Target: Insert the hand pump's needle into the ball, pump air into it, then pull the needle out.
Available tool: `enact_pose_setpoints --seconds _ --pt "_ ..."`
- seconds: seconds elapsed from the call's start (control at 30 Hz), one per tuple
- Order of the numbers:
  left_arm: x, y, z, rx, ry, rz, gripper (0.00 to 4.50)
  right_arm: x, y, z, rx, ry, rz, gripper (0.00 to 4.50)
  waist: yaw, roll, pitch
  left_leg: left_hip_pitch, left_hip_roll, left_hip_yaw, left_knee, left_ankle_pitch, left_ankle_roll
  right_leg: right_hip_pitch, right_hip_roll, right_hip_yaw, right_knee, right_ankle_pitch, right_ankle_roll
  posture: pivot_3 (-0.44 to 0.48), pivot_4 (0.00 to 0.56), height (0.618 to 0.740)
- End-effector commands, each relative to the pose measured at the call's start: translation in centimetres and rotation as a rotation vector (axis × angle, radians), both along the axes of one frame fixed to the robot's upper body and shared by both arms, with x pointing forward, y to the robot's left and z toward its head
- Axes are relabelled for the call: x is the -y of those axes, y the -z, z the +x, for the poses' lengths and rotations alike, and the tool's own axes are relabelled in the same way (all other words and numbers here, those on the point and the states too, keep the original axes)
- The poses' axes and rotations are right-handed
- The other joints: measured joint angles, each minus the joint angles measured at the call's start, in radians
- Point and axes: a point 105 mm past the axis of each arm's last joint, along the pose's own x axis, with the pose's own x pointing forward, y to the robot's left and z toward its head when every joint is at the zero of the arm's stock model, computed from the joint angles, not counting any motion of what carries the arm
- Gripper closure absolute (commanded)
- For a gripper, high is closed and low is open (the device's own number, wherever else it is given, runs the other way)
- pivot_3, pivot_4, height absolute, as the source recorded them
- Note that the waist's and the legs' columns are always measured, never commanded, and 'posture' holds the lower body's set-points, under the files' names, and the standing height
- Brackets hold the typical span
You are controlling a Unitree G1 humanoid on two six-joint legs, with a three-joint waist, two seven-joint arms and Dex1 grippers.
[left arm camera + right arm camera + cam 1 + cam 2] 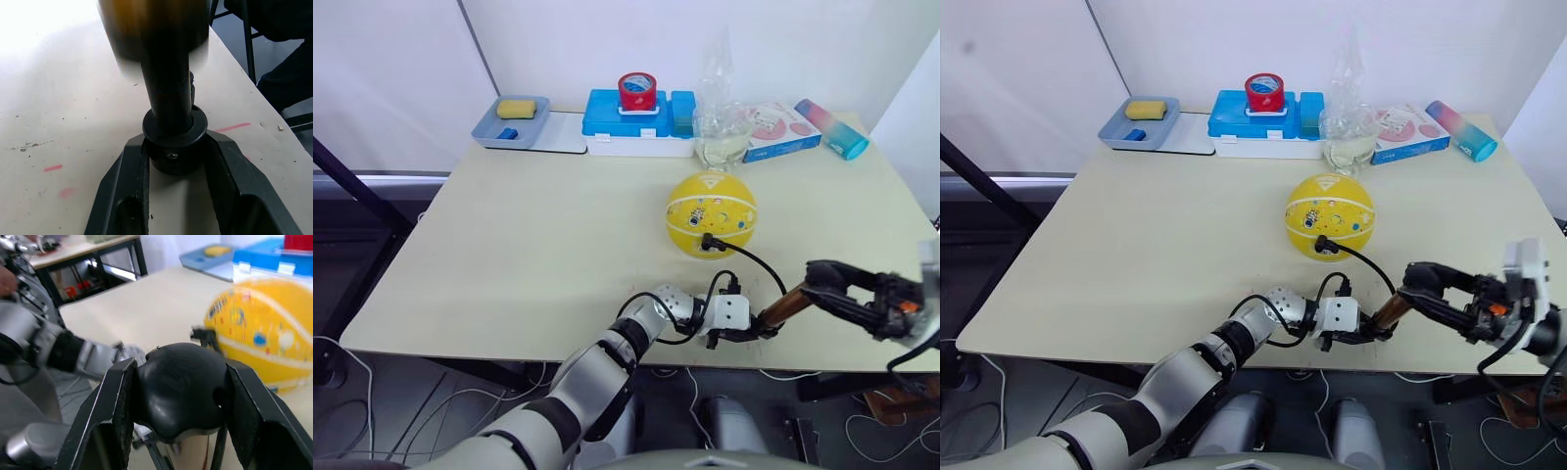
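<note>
My left jaws (744, 333) clench the black end cap of the hand pump (783, 306) at the near edge of the desk (509, 255), and my right jaws (178, 396) grip its black T-handle, so the copper tube lies slanted between them. From the cap the thin black hose (759, 262) loops up and away to the ball (711, 214), which sits round just beyond, near the desk's middle. The needle (707, 240) fitting touches the ball's near side, apparently inserted. I judge insertion done and pumping under way; pulling the needle out is left. Farther back stand a blue box (636, 122) and a grey tray (512, 122).
</note>
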Motion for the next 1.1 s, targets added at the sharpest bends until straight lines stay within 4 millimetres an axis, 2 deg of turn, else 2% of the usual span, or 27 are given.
enact_pose_setpoints --seconds 0.03,0.23,0.33,0.4,0.5,0.53,0.6,0.8,0.87,0.97,1.03,1.1 --pt "-0.2 2.8 -2.5 -0.054 0.089 0.131 3.40 2.2 -5.5 0.1 0.194 0.133 -0.035 2.56 0.000 -0.001 0.001 0.000 0.000 0.000 0.000 0.000 0.000 0.000 0.000 0.000 0.000 0.000 0.000 0.000 0.150 0.739" --pt "-0.5 2.9 -2.4 -0.054 0.090 0.138 3.40 2.7 -9.1 -1.1 0.221 0.146 0.009 2.56 0.000 -0.002 0.002 -0.003 0.000 0.000 0.000 0.000 0.000 -0.002 0.000 0.000 -0.002 0.000 0.001 0.000 0.150 0.739" --pt "-0.6 3.0 -2.4 -0.052 0.091 0.144 3.40 2.2 -9.7 -1.4 0.195 0.125 0.052 2.56 0.001 -0.002 0.002 -0.004 0.000 0.000 0.000 0.000 0.000 -0.003 0.000 -0.001 -0.002 0.000 0.000 0.000 0.150 0.739" --pt "-0.6 3.0 -2.4 -0.050 0.094 0.146 3.40 1.9 -8.4 -1.1 0.155 0.130 0.035 2.56 0.001 -0.003 0.003 -0.005 0.000 -0.001 0.000 0.000 0.000 -0.003 0.000 -0.002 -0.002 0.000 0.000 0.000 0.150 0.739" --pt "-0.3 2.9 -2.5 -0.049 0.097 0.143 3.40 1.6 -3.9 -0.3 0.054 0.158 -0.018 2.56 0.001 -0.005 0.002 -0.008 0.000 -0.002 0.000 0.001 0.001 -0.006 0.000 -0.003 -0.002 0.000 0.001 0.000 0.150 0.739" --pt "-0.3 2.9 -2.5 -0.049 0.098 0.142 3.40 1.6 -2.3 0.1 0.030 0.174 -0.029 2.56 0.000 -0.009 0.000 -0.008 0.000 -0.002 0.000 0.002 0.004 -0.006 0.000 -0.003 -0.003 0.000 0.001 0.000 0.150 0.739" --pt "-0.2 2.9 -2.5 -0.048 0.098 0.141 3.40 1.5 0.1 0.6 0.007 0.194 -0.039 2.56 0.000 -0.012 -0.002 -0.007 0.001 -0.003 0.000 0.003 0.005 -0.005 0.001 -0.003 -0.003 0.000 0.001 0.000 0.150 0.739" --pt "-0.4 2.9 -2.3 -0.043 0.088 0.142 3.40 1.1 6.2 1.4 -0.021 0.219 -0.130 2.56 -0.002 -0.010 -0.004 -0.002 0.001 -0.002 0.000 0.000 0.000 -0.001 0.001 -0.003 -0.003 0.000 0.000 0.000 0.150 0.739" --pt "-0.5 2.9 -2.2 -0.042 0.087 0.143 3.40 1.1 7.1 1.6 -0.002 0.224 -0.146 2.56 -0.002 -0.010 -0.004 0.001 0.002 -0.002 -0.001 0.000 0.000 0.001 0.000 -0.003 -0.003 -0.001 -0.002 0.000 0.150 0.739" --pt "-0.6 3.0 -2.2 -0.042 0.084 0.147 3.40 0.9 7.0 1.6 0.028 0.224 -0.121 2.56 -0.003 -0.008 -0.004 0.001 0.002 -0.002 -0.001 0.000 0.000 0.001 0.000 -0.003 -0.003 -0.001 -0.002 0.000 0.150 0.739" --pt "-0.7 3.0 -2.1 -0.043 0.083 0.147 3.40 1.0 6.1 1.5 0.054 0.219 -0.097 2.56 -0.002 -0.009 -0.004 0.001 0.002 -0.001 -0.001 0.000 0.000 0.001 0.000 -0.002 -0.003 -0.001 -0.001 0.000 0.150 0.739" --pt "-0.7 3.0 -2.2 -0.045 0.085 0.149 3.40 1.1 4.3 1.3 0.089 0.194 -0.067 2.56 -0.002 -0.008 -0.003 0.001 0.002 -0.001 -0.001 0.000 0.000 0.001 0.001 -0.002 -0.003 -0.001 -0.001 0.000 0.150 0.739"
